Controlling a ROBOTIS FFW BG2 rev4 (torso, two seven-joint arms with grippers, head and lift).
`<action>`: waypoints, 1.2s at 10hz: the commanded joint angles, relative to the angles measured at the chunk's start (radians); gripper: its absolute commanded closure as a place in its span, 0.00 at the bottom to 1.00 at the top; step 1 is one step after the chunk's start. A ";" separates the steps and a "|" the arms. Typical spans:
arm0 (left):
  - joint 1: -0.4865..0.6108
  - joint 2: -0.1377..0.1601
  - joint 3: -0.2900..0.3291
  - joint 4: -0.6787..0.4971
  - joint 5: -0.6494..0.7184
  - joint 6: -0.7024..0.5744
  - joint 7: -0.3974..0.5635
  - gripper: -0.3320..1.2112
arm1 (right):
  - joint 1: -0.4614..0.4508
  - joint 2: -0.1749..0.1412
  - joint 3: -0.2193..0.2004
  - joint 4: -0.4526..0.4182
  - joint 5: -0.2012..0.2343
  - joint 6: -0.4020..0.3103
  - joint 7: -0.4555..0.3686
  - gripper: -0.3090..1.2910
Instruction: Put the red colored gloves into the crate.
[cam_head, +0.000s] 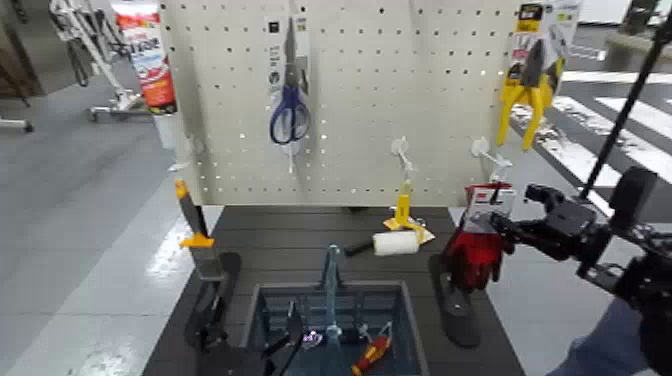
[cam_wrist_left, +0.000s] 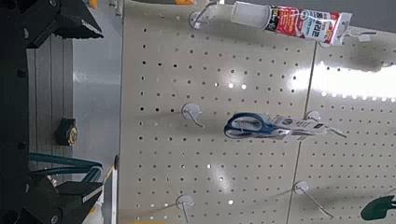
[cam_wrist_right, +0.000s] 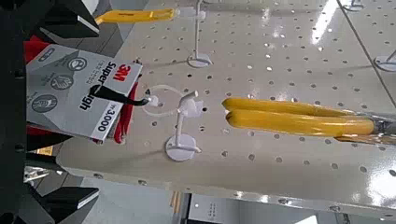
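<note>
The red gloves (cam_head: 473, 252) with their red-and-white header card (cam_head: 490, 197) are between the open fingers of my right gripper (cam_head: 505, 235) at the table's right side, right of the crate and higher than it. In the right wrist view the card (cam_wrist_right: 84, 89) and red fabric (cam_wrist_right: 35, 49) sit between the black fingers (cam_wrist_right: 56, 19). The grey-blue crate (cam_head: 265, 330) with its upright handle (cam_head: 330, 280) stands at the front middle of the table. My left gripper (cam_head: 212, 325) is parked left of the crate, open and empty; its wrist view shows the pegboard.
A pegboard (cam_head: 350, 110) stands behind the table with blue scissors (cam_head: 289, 110), yellow pliers (cam_head: 528, 90), a caulk tube (cam_head: 147, 55) and bare hooks (cam_head: 403, 152). A paint roller (cam_head: 395, 243) lies behind the crate. A screwdriver (cam_head: 372, 355) lies in the crate. A black stand (cam_head: 455, 298) lies under the gloves.
</note>
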 joint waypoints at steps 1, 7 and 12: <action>-0.001 -0.063 0.000 0.001 0.000 -0.001 -0.003 0.31 | -0.038 -0.014 0.030 0.047 -0.003 0.001 0.025 0.26; -0.001 -0.069 0.002 0.001 0.000 -0.004 -0.011 0.31 | -0.092 -0.017 0.082 0.110 -0.011 -0.010 0.056 0.26; -0.003 -0.069 0.003 0.003 -0.002 -0.004 -0.014 0.31 | -0.112 -0.017 0.123 0.136 -0.018 -0.010 0.066 0.26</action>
